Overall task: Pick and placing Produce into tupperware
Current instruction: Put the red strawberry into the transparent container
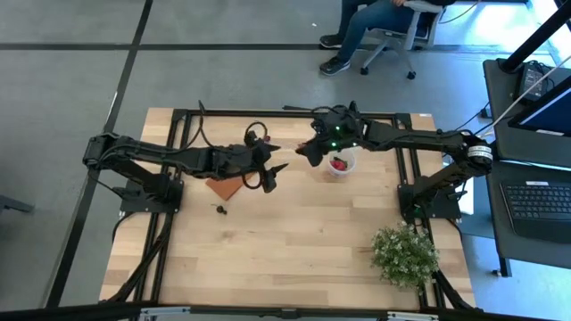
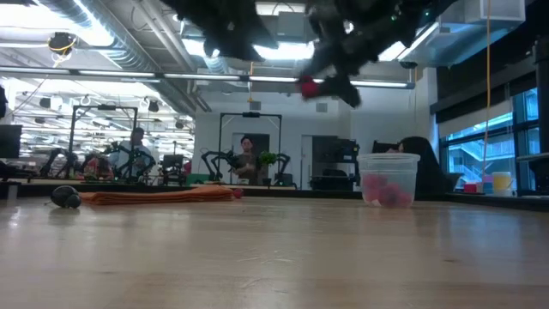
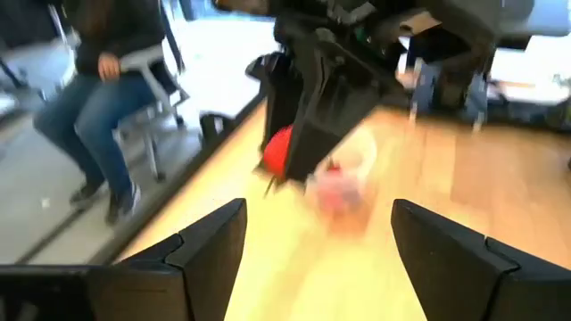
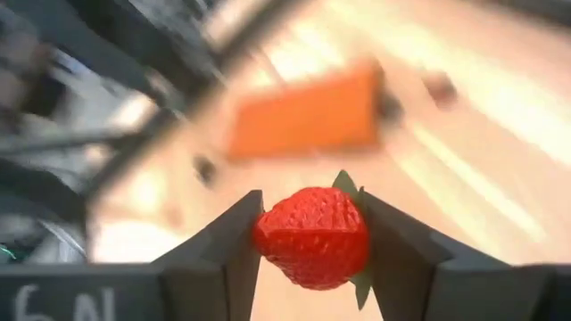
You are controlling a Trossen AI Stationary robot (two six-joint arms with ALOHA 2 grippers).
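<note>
While the right gripper [image 4: 312, 241] hangs above the table just beside the translucent tupperware cup [image 1: 340, 166], its fingers pinch a red strawberry [image 4: 310, 235] between them. Red berries [image 2: 383, 190] already lie inside the cup. Facing it, the left gripper [image 3: 312, 245] has its fingers spread wide and holds nothing. Near the orange-brown block [image 1: 225, 187], what looks like a dark berry [image 1: 220, 209] rests on the wooden table [image 1: 294, 241].
</note>
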